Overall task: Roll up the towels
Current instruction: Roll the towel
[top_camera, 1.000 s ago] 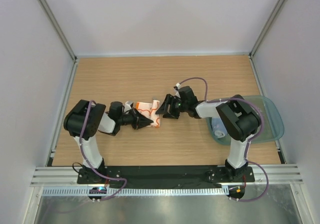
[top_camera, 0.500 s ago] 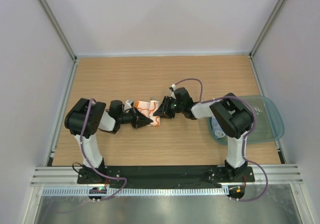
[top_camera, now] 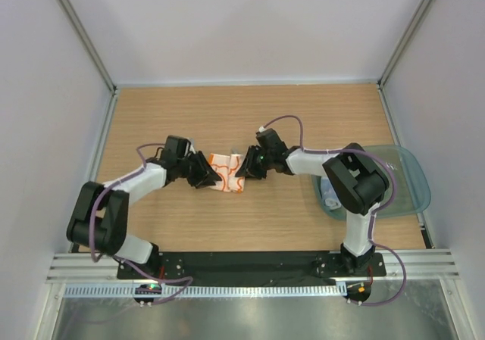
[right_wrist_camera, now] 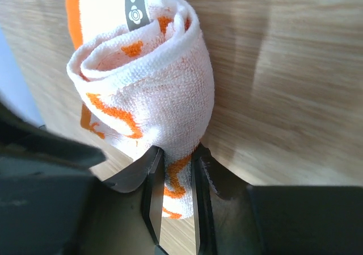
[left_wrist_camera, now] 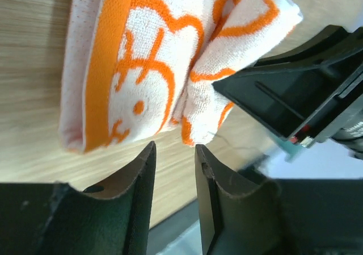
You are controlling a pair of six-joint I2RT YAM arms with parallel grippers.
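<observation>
Two black-and-white arms reach from the near edge of a wooden table; on the near right sits a translucent teal tray, holding a pale cloth partly hidden behind the right arm; further in, at mid-table, lies the orange-patterned towel, loosely rolled; the left gripper stands just short of the towel's left side, jaws slightly apart around nothing; the right gripper pinches a fold of towel at its right side.
</observation>
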